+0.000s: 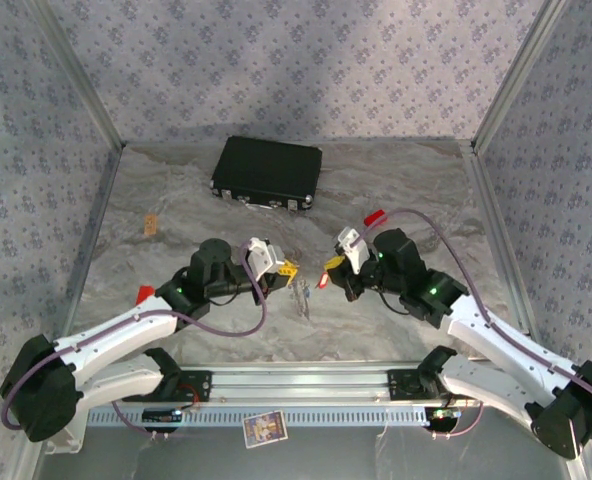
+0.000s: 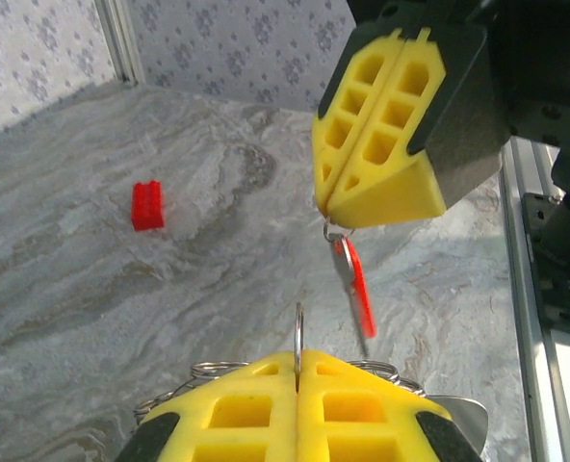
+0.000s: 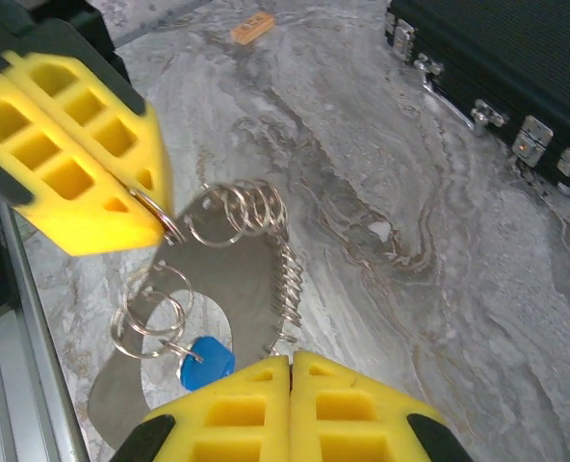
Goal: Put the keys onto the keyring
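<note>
Left gripper [image 2: 298,377] is pinching the thin silver wire keyring [image 2: 297,329] upright, closed right gripper [image 2: 335,214] is dangling the red-headed silver key [image 2: 359,289] above; threading looks underway, needing hole-to-wire alignment.

Marbled tabletop [image 1: 396,190], floral-patterned walls [image 1: 296,60]

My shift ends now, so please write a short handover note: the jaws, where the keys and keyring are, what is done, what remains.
Left gripper: jaws shut on the keyring, held upright between the arms.
Right gripper: jaws shut on the red key, which hangs beside the keyring.
Blue key: hangs among the linked rings, apparently already on.
Left to do: thread the red key.
</note>
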`<state>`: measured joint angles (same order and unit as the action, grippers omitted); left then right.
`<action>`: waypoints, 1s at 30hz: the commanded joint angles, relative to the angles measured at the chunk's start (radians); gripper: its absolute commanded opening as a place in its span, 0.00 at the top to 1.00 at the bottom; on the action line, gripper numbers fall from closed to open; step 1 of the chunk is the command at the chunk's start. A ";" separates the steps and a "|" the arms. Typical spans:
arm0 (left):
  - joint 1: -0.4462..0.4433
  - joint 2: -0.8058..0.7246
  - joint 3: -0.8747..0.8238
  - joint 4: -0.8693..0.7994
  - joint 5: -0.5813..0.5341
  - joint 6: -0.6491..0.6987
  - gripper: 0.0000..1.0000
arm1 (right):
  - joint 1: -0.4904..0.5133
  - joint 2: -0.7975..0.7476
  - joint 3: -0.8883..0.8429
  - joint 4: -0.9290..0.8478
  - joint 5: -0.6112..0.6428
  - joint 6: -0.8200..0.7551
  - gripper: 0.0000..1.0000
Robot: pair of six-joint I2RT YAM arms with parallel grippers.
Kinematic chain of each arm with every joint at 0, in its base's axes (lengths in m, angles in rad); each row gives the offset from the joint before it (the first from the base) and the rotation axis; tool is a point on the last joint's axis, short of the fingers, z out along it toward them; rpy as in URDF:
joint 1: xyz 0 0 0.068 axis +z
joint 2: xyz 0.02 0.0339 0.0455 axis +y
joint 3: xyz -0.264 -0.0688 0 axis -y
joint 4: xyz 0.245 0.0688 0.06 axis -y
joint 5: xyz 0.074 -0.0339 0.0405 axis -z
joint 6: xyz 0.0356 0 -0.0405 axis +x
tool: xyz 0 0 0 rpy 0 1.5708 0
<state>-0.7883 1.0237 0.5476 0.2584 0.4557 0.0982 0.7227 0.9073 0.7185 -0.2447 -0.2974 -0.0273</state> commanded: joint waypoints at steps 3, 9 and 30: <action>-0.007 0.011 0.053 -0.024 0.014 -0.029 1.00 | 0.016 0.027 0.048 0.037 -0.063 -0.053 1.00; -0.008 0.025 0.071 -0.042 0.025 -0.037 1.00 | 0.047 0.073 0.066 0.052 -0.073 -0.070 1.00; -0.007 0.046 0.069 -0.037 0.025 -0.068 1.00 | 0.099 0.148 0.096 0.129 -0.039 -0.108 1.00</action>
<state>-0.7887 1.0698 0.5865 0.1932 0.4591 0.0422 0.8127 1.0523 0.7815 -0.1436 -0.3447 -0.1143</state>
